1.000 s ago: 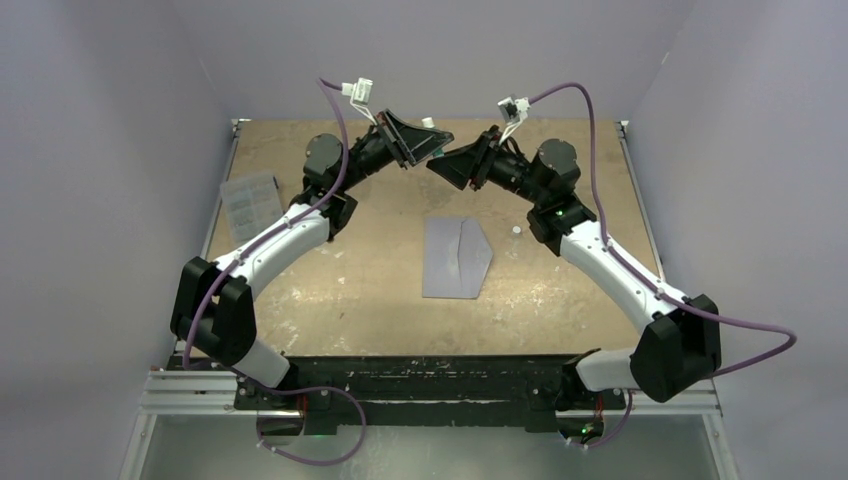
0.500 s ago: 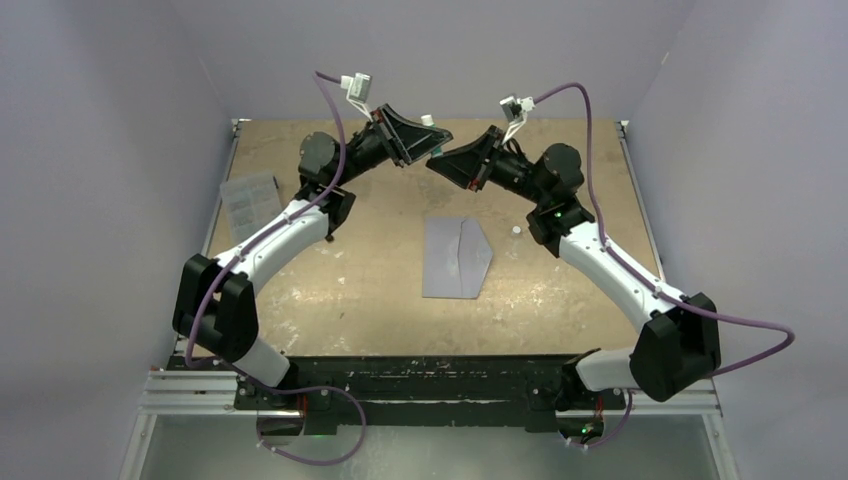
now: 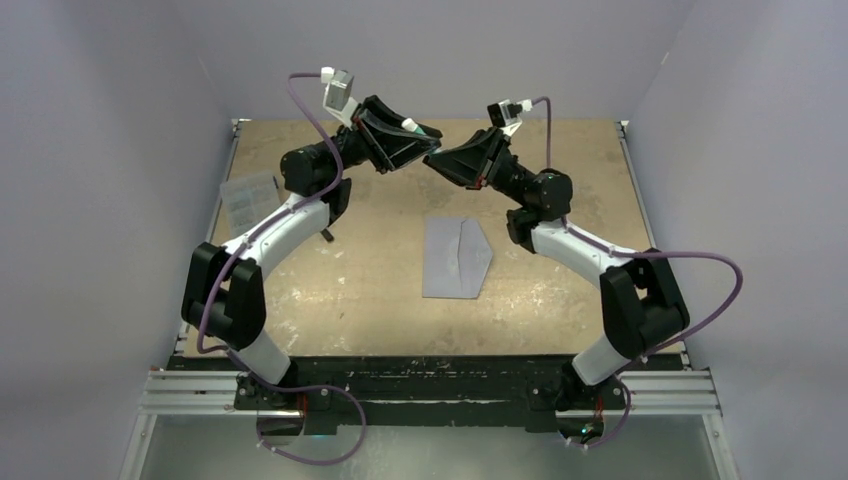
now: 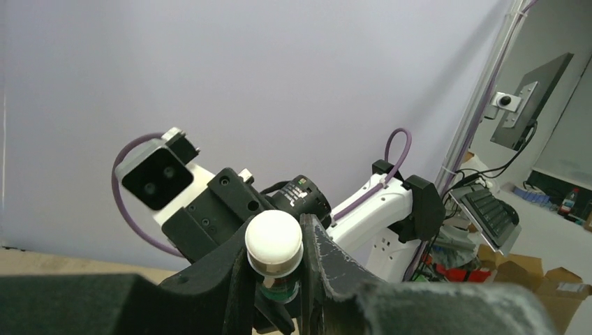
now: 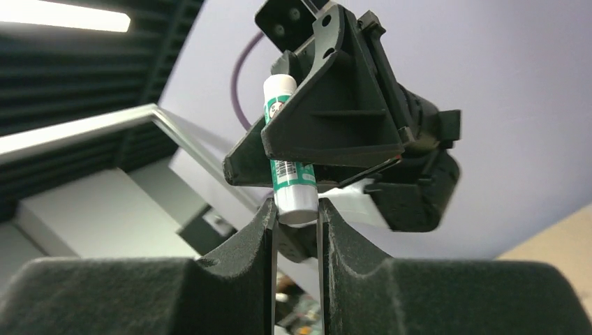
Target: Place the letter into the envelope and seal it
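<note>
Above the far end of the table (image 3: 340, 300), both claws meet on one glue stick (image 5: 288, 174).

The left gripper (image 4: 276, 269) is clenched across the stick's body. The right gripper (image 5: 297, 218) has its two fingers pressed on either side of the white end, so both are grasping it in mid-air. The stick has a green-and-white label with a barcode, but the lettering on it is too small to read. From the left wrist, its round white end faces the camera. The envelope (image 3: 455, 258) lies flat near the middle of the table, well apart from both claws, with its pointed flap toward the right of the top view. Whether anything is inside it cannot be told. A clear ribbed box (image 3: 248, 198) sits at the table's left edge, and its contents cannot be made out.
</note>
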Motion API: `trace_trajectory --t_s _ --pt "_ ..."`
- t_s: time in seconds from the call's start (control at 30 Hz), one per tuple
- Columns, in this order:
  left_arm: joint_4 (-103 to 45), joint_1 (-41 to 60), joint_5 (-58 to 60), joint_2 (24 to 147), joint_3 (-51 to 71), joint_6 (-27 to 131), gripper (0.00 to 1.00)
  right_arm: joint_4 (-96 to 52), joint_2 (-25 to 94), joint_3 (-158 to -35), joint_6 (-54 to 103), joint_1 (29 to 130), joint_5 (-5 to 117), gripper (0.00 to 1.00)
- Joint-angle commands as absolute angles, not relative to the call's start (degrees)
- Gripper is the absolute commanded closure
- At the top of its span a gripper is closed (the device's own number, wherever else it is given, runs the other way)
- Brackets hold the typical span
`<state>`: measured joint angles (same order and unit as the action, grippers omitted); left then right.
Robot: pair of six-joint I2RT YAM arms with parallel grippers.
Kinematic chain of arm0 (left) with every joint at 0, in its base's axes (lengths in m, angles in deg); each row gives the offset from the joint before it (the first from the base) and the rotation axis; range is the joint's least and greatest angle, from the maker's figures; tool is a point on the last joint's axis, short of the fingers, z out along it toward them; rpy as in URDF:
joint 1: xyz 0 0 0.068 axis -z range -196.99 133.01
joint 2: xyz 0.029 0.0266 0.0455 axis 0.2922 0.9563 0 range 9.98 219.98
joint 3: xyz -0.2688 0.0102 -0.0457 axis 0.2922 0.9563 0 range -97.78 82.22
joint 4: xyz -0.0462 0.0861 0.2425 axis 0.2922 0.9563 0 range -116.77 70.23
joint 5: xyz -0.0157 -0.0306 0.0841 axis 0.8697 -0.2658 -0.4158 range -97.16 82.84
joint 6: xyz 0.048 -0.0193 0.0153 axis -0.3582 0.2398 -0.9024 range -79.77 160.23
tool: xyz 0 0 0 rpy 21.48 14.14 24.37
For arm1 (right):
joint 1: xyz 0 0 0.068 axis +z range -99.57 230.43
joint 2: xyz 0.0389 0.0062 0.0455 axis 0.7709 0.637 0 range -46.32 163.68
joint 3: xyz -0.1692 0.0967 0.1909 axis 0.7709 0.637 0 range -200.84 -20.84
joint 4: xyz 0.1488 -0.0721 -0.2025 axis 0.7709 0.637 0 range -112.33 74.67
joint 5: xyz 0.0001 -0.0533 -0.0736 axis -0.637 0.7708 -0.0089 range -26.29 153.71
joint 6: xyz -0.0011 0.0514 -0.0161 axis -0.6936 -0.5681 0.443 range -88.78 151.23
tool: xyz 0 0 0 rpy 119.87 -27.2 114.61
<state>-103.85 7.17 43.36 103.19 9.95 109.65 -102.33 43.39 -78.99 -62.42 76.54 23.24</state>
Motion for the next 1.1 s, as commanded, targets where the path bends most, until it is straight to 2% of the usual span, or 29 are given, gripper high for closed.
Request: trace_trajectory --t_s 0.0,0.17,0.23,0.27,0.3,0.33,0.37,0.43,0.5,0.6,0.73,0.93,1.07 --pt "-114.99 4.63 40.99 101.74 8.50 111.33 1.00 -134.59 43.26 -79.59 -78.91 75.29 34.67 1.00" --pt "-107.63 4.63 36.04 98.07 11.83 104.51 1.00 -126.45 40.57 -74.99 -84.43 75.61 43.19 1.00" --pt "-104.40 4.63 34.49 97.20 12.19 102.48 1.00 -119.19 38.23 -73.19 -82.61 75.60 42.93 1.00" --pt "-101.99 4.63 33.52 96.72 12.30 101.34 1.00 -115.30 36.50 -72.55 -79.43 75.64 42.25 0.85" --pt "-98.73 4.63 32.17 96.12 12.53 100.30 1.00 -110.22 34.59 -72.23 -73.05 75.61 41.20 0.59" --pt "-97.08 4.63 30.45 95.43 12.96 99.56 1.00 -104.44 32.78 -72.37 -69.49 75.65 39.93 0.46" --pt "-93.91 4.63 28.53 94.81 13.47 99.36 1.00 -99.16 30.75 -73.00 -59.83 75.62 38.54 0.26" --pt "-90.09 4.63 25.36 93.83 14.21 99.98 1.00 -86.15 27.73 -76.20 -43.97 75.69 35.45 0.14" --pt "-84.06 4.63 22.89 93.26 14.05 100.61 1.00 -77.18 26.01 -77.54 -32.27 75.88 33.29 0.11" --pt "-74.64 4.71 20.88 93.45 12.62 103.83 1.00 -75.23 25.68 -77.69 -23.38 75.91 29.60 0.10" --pt "-72.01 4.71 22.14 94.01 12.67 110.16 1.00 -66.36 26.80 -81.25 -14.61 75.99 28.94 0.12" --pt "-70.88 5.04 23.02 94.69 12.44 114.85 1.00 -62.51 28.65 -83.95 -10.12 76.14 29.95 0.10" --pt "-69.29 5.24 24.91 95.85 12.14 118.04 1.00 -65.75 31.54 -85.50 -11.72 76.18 29.10 0.13"
